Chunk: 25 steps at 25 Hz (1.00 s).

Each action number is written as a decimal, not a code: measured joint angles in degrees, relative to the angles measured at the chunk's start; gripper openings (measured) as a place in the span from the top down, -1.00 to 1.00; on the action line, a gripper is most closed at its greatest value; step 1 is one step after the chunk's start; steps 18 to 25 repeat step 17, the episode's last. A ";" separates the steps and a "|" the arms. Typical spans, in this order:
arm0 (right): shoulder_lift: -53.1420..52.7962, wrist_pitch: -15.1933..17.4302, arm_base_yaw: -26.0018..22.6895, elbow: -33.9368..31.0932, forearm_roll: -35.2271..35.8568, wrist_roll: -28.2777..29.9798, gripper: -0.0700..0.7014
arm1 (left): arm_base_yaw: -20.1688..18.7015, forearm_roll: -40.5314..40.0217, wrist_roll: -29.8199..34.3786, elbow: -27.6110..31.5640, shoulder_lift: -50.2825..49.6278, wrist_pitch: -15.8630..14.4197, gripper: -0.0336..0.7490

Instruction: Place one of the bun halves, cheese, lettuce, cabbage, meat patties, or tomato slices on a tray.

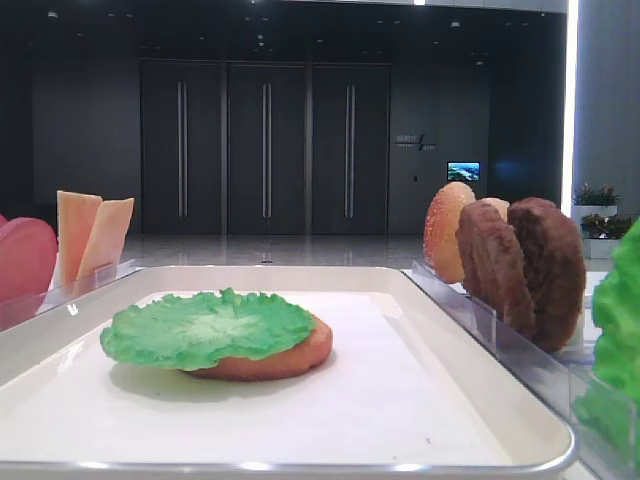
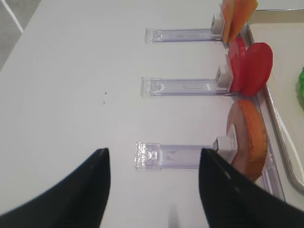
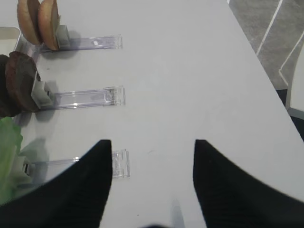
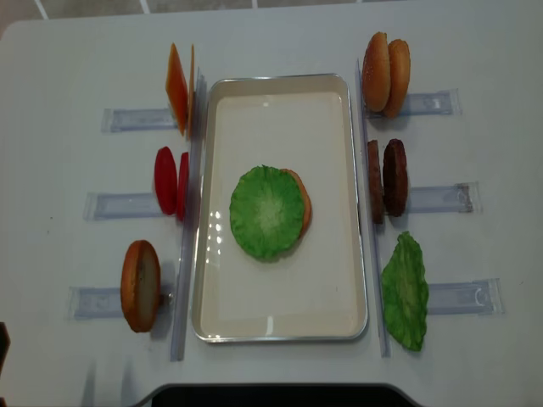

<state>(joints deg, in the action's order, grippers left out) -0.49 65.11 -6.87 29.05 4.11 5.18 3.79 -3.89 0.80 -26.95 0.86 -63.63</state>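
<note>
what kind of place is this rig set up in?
Probably a demo or data-collection station in a large building lobby, not a real kitchen. A white table holds toy burger parts upright in clear plastic holders beside a cream-white rectangular tray; behind stand tall dark double doors over a glossy floor.

Lettuce (image 4: 265,212) atop bun half (image 4: 301,202) in tray (image 4: 280,326) middle

Tray (image 4: 280,326): cream-white, rectangular, glossy raised rim, paper liner. At its centre a flat bun half (image 4: 301,203) with a green ruffled lettuce leaf (image 4: 265,212) lying on it, offset left.

Left of tray, upright: cheese slices (image 4: 178,88), tomato slices (image 4: 168,181), one bun half (image 4: 140,285).

Right of tray, upright: two bun halves (image 4: 385,74), two meat patties (image 4: 387,179), second lettuce leaf (image 4: 405,291).
</note>
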 joint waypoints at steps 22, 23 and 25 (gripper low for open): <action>0.00 0.00 0.00 0.00 0.00 0.00 -0.14 | 0.00 0.00 0.00 0.00 0.00 0.00 -0.24; 0.00 0.00 0.00 0.00 0.00 0.00 -0.14 | 0.00 0.00 0.00 0.00 0.00 0.00 -0.24; 0.00 0.00 0.00 0.00 0.00 0.00 -0.14 | 0.00 0.00 0.00 0.00 0.00 0.00 -0.24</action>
